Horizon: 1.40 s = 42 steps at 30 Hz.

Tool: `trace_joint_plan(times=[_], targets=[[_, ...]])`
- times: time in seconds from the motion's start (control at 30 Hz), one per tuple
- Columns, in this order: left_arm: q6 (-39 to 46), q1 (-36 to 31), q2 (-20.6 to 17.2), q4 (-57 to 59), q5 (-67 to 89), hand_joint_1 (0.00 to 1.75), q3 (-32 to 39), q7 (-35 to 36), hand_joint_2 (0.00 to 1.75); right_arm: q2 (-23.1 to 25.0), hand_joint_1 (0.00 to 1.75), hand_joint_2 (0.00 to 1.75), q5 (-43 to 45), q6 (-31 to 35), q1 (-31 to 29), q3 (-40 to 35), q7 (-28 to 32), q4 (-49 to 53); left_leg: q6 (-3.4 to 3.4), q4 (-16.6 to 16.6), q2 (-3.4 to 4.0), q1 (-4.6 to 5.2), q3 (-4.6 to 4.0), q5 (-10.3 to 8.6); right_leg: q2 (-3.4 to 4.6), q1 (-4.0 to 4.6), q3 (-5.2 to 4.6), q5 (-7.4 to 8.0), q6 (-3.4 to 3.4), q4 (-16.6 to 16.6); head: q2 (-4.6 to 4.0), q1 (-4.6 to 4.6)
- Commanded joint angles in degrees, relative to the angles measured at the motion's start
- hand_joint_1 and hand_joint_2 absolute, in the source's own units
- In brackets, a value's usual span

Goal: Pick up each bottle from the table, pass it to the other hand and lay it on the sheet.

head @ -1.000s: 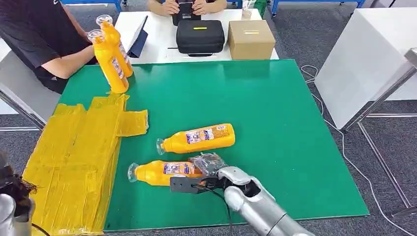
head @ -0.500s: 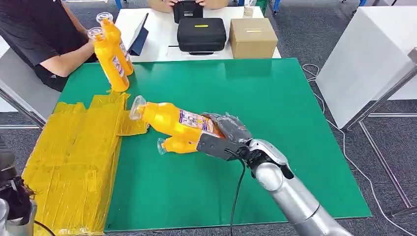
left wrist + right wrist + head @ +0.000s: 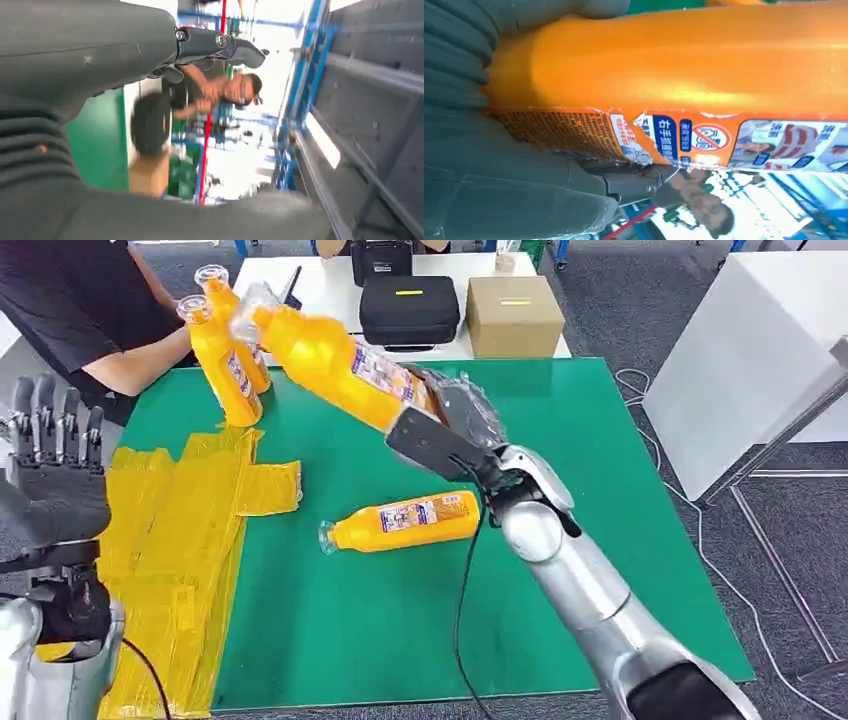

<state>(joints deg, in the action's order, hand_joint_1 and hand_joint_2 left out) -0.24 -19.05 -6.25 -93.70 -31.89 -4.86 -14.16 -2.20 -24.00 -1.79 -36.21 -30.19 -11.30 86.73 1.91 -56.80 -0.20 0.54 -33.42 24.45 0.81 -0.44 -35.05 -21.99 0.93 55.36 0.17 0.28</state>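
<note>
My right hand [image 3: 447, 423] grips the base of an orange bottle [image 3: 333, 360] and holds it high above the green mat, its clear cap tilted up toward the far left. The same bottle [image 3: 684, 75] lies across my right wrist view with its label showing. A second orange bottle [image 3: 402, 521] lies on its side on the mat below it. My left hand [image 3: 55, 470] is raised at the left over the yellow sheet [image 3: 150, 560], fingers straight, apart and holding nothing. Two more bottles [image 3: 222, 355] stand upright at the mat's far left corner, beside a person's arm.
A person in black [image 3: 70, 300] sits at the far left. A white table behind the mat carries a black case [image 3: 408, 310] and a cardboard box [image 3: 511, 317]. Another white table [image 3: 745, 350] stands at the right, cables on the floor beside it.
My right hand has lifted the bottle from the mat and swung it up and toward the far left. My left hand has moved into view over the sheet.
</note>
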Motion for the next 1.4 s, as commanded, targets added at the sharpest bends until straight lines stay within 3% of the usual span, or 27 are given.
trace_joint_plan(times=[0.03,0.17,0.5,0.77,1.0,1.4], targets=[[-1.3,-4.5,0.2,4.4,-4.6,0.00,-6.0,1.9,1.75,5.6,1.75,1.75,-0.3,1.7,-6.8,-3.5,-1.0,-8.1,-0.17,0.0,-0.04,-0.06,0.28,0.17,-0.12,0.08,0.31,-0.18,-0.04,0.0,0.02,0.00],[-1.3,-7.2,2.3,5.9,-9.7,0.00,-9.3,5.5,1.75,11.7,1.75,1.75,-3.1,4.2,-9.2,-7.0,-3.4,-13.5,-0.13,-0.1,0.09,-0.05,0.03,0.12,0.03,0.03,0.04,-0.10,-0.04,0.1,0.00,0.00],[-1.4,-11.2,5.2,6.9,-14.1,0.00,-11.1,8.7,1.75,16.1,1.75,1.75,-10.2,9.0,-8.7,-11.0,-6.3,-20.4,-0.19,-0.1,-0.02,-0.11,0.15,0.16,-0.12,0.08,0.19,-0.17,-0.06,0.0,0.00,0.02],[-1.3,-11.4,6.0,6.8,-14.4,0.00,-11.0,9.3,1.75,16.7,1.75,1.75,-11.1,9.6,-8.8,-10.7,-6.3,-21.0,-0.15,0.0,-0.01,-0.10,0.09,0.15,-0.11,0.07,0.14,-0.14,-0.03,0.0,0.00,0.00],[-0.5,-16.1,10.5,8.3,-14.6,0.00,-12.9,12.5,1.75,21.3,1.75,1.75,-14.8,10.0,-10.1,-13.0,-8.9,-27.5,-0.13,-0.1,-0.13,-0.10,-0.06,0.09,-0.23,0.07,0.02,-0.13,-0.05,0.1,0.00,0.00],[0.7,-13.9,12.1,7.5,-13.9,0.00,-14.3,14.4,1.75,22.2,1.75,1.75,-22.4,12.4,-12.0,-22.8,-14.7,-29.0,-0.10,0.0,-0.06,-0.06,0.01,0.07,-0.15,0.04,0.04,-0.10,-0.02,0.0,0.00,0.00]])
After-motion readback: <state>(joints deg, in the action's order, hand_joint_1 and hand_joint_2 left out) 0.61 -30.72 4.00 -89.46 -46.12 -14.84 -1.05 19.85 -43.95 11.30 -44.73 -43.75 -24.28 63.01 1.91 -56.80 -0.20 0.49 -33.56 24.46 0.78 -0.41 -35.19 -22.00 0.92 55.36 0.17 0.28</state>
